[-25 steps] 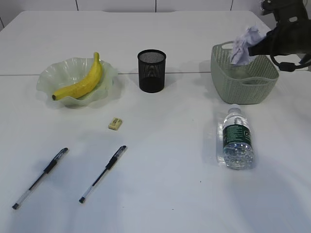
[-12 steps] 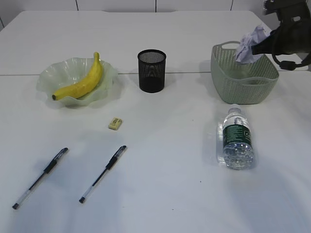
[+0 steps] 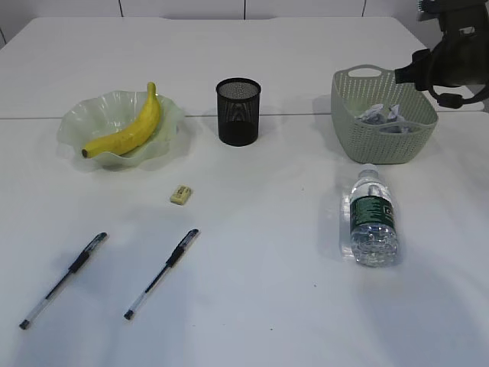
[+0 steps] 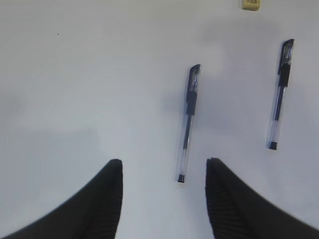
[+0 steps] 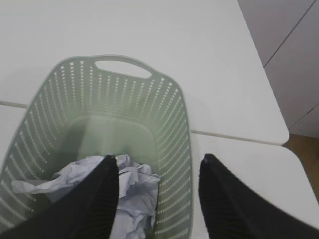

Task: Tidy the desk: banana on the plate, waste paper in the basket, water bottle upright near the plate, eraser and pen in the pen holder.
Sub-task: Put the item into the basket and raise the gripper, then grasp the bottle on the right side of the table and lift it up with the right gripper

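Now waste paper (image 5: pixel 104 191) lies in basket (image 5: pixel 177 149), dropped a moment ago; your right fingers (image 5: pixel 104 199) spread, empty above it. Left fingers (image 4: pixel 112 194) spread over pens (image 4: pixel 187 122). Bottle (image 3: pixel 373 218) still lying on desk (image 3: pixel 260 290).

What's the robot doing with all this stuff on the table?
It is tidying the desk. The right gripper hangs open over the green plastic basket, with the crumpled waste paper lying inside. The yellow banana is on the pale green plate. The clear water bottle lies on its side. Two pens and the small eraser wait outside the black mesh pen holder.
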